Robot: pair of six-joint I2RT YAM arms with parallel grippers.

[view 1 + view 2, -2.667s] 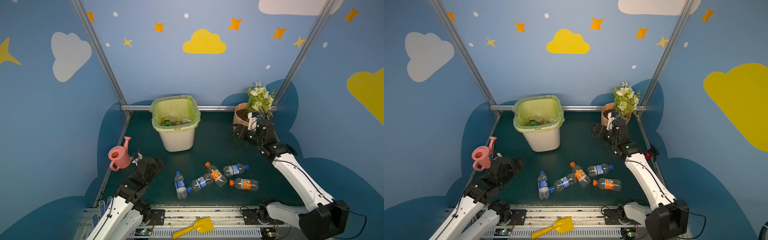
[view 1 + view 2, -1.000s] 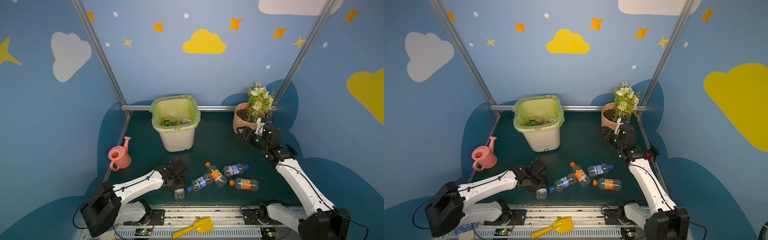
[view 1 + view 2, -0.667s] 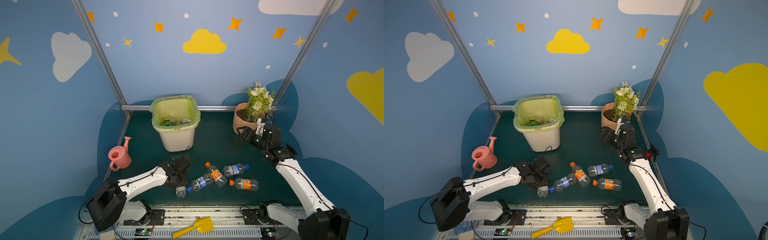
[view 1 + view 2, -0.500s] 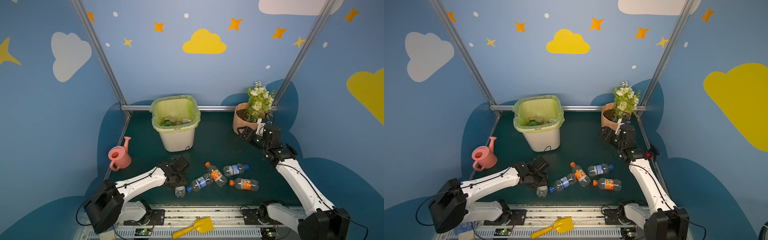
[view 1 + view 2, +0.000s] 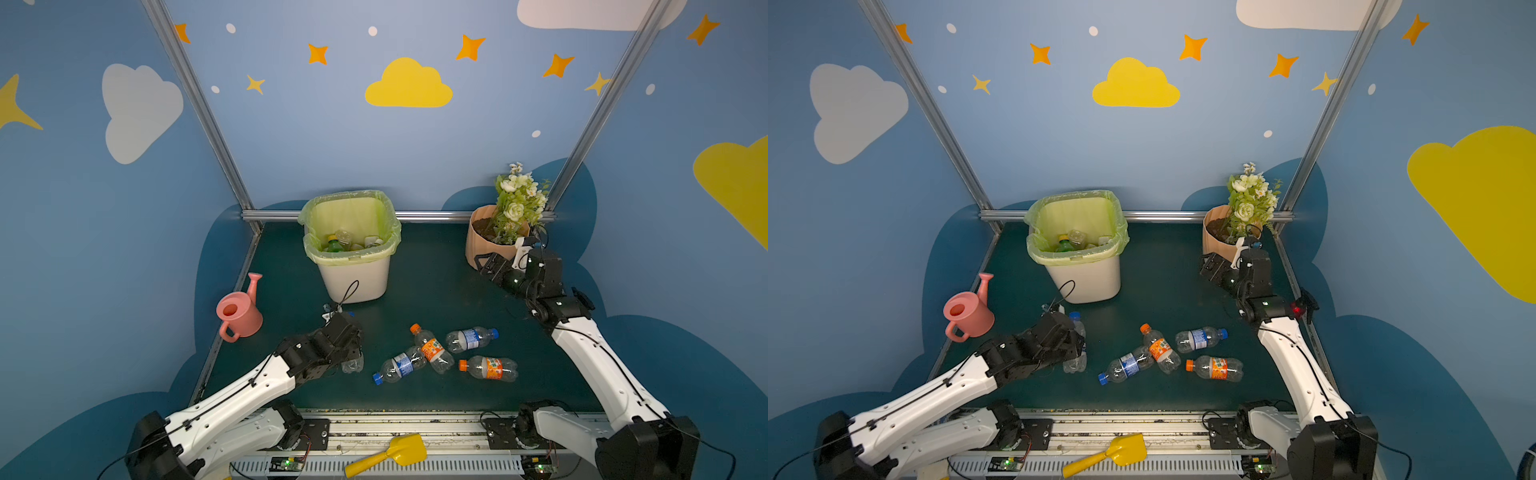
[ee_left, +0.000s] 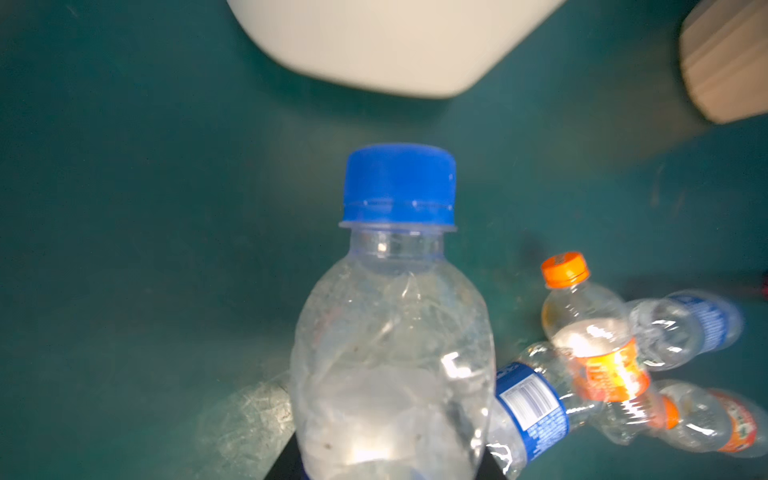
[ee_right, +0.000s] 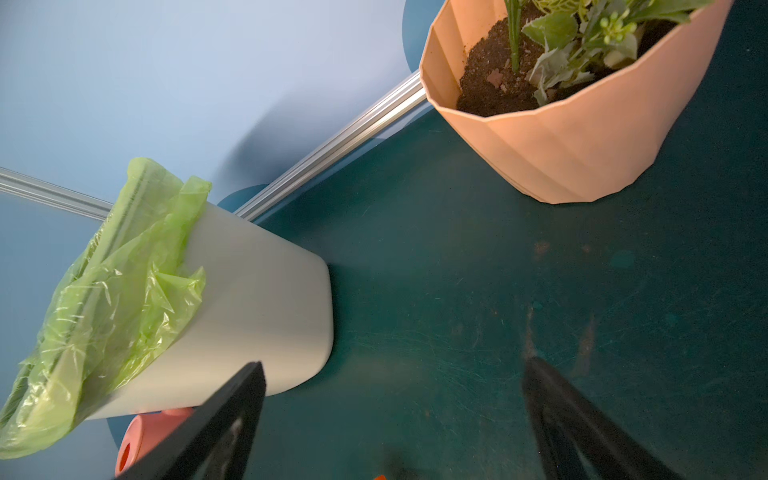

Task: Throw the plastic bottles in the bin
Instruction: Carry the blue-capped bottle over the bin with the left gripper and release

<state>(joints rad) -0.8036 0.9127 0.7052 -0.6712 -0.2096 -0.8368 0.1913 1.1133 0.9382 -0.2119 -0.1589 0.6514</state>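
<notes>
Left gripper [image 5: 1073, 343] clamped on blue-capped clear bottle [image 6: 392, 332], worktop [image 5: 436, 291] front-left. Right gripper [image 7: 392, 365] spread wide, empty, near flower pot [image 7: 582, 137].

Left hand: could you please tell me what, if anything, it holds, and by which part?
A clear plastic bottle with a blue cap, gripped around its middle.

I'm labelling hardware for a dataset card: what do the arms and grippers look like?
The left arm and right arm have white links and black joints, with thin black cables running alongside. The left gripper and right gripper are black; the right's fingers are flat and tapering.
</notes>
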